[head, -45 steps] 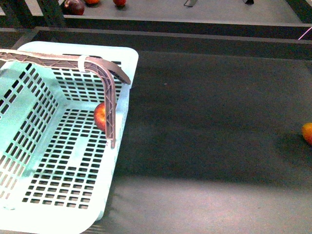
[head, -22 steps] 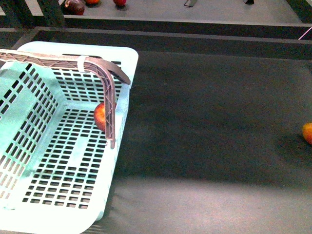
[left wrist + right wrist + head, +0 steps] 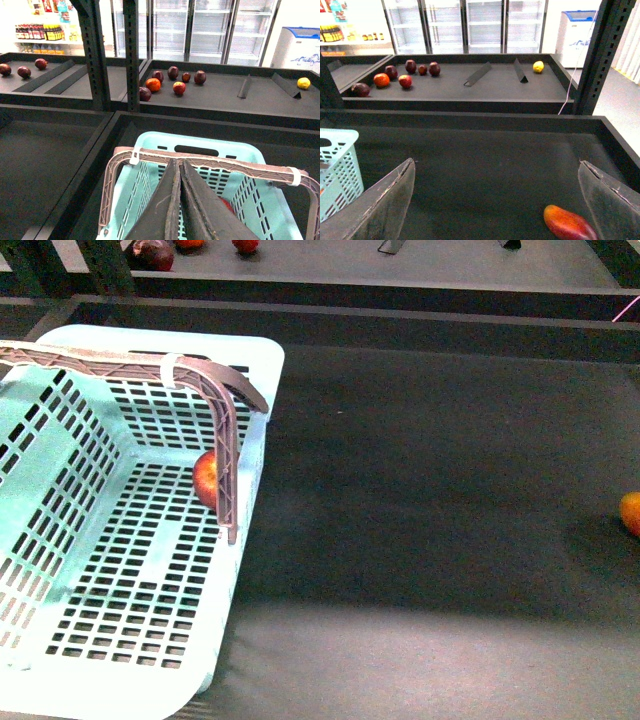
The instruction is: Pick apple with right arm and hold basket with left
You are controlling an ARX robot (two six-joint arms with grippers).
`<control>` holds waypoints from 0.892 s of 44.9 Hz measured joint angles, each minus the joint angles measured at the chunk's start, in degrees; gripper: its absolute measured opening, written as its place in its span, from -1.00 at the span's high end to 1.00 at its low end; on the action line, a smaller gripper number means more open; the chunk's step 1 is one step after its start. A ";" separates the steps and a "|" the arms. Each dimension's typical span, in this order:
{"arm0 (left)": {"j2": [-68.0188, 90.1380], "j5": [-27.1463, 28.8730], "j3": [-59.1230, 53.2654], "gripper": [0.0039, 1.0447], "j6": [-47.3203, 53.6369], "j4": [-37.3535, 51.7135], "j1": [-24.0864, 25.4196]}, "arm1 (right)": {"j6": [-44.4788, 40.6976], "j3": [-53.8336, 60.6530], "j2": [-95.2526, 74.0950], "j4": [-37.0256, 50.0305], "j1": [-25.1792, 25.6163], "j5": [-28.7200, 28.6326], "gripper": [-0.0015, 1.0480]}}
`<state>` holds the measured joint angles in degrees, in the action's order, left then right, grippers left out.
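The pale turquoise basket (image 3: 130,570) stands at the left of the dark table, its brown lattice handle (image 3: 225,430) raised. Inside it, against the right wall and partly behind the handle's upright, lies the red apple (image 3: 205,478). In the left wrist view my left gripper (image 3: 178,163) is shut, its tips meeting just below the handle's bar (image 3: 225,166) above the basket (image 3: 210,150); a red patch of the apple (image 3: 226,204) shows past the fingers. My right gripper (image 3: 496,163) hangs open over bare table, far from the basket (image 3: 335,165). Neither gripper shows in the front view.
An elongated orange-red fruit (image 3: 568,224) lies by my right gripper's finger, at the table's right edge (image 3: 631,512). The back shelf holds several dark purple and red fruits (image 3: 173,86), a yellow fruit (image 3: 538,66) and black dividers (image 3: 477,75). Metal uprights (image 3: 95,50) stand behind the basket.
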<state>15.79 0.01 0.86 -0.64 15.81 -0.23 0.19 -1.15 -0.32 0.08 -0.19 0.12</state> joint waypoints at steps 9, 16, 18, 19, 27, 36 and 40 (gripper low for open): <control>-3.37 0.00 0.00 0.94 0.00 -3.32 0.00 | 0.00 0.00 0.00 0.00 0.00 0.00 -0.83; -5.53 0.00 0.00 0.94 0.00 -5.55 0.00 | 0.00 0.00 0.00 0.00 0.00 0.00 -0.83; -9.66 -0.02 0.00 0.94 0.00 -11.26 0.00 | 0.00 0.00 0.00 0.00 0.00 0.00 -0.83; -11.37 -0.02 0.00 0.94 0.02 -13.38 0.00 | 0.00 0.00 0.00 0.00 0.00 0.00 -0.83; -15.37 0.00 0.00 0.94 0.02 -15.58 0.00 | 0.00 0.00 0.00 0.00 0.00 0.00 -0.83; -15.43 0.00 0.00 0.94 0.02 -15.63 0.00 | 0.00 0.00 0.00 0.00 0.00 0.00 -0.83; -15.43 0.00 0.00 0.94 0.00 -15.65 0.00 | 0.00 0.00 0.00 0.00 0.00 0.00 -0.83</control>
<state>0.36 0.01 0.86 -0.64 0.16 -0.23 0.19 -1.15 -0.32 0.08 -0.19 0.12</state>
